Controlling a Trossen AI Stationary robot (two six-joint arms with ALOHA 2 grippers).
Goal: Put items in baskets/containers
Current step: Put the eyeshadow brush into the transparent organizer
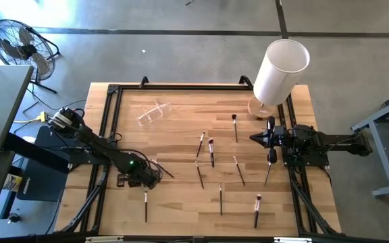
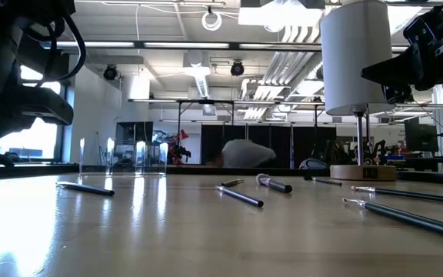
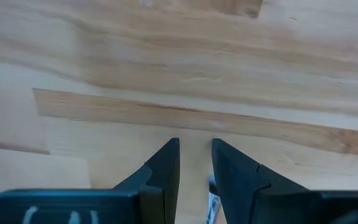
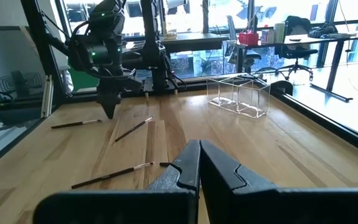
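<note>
We saw the left gripper (image 1: 155,177) low at the lower left, fingers narrowly apart, holding nothing we could see; the right gripper (image 1: 254,138) waited closed; brushes (image 1: 212,152) lay mid-frame; the clear holder (image 1: 154,113) sat upper left.

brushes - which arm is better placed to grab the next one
Left, probably. The left end effector is down at the table with a brush close by. The right end effector is shut at the table's right edge, off the wood.
</note>
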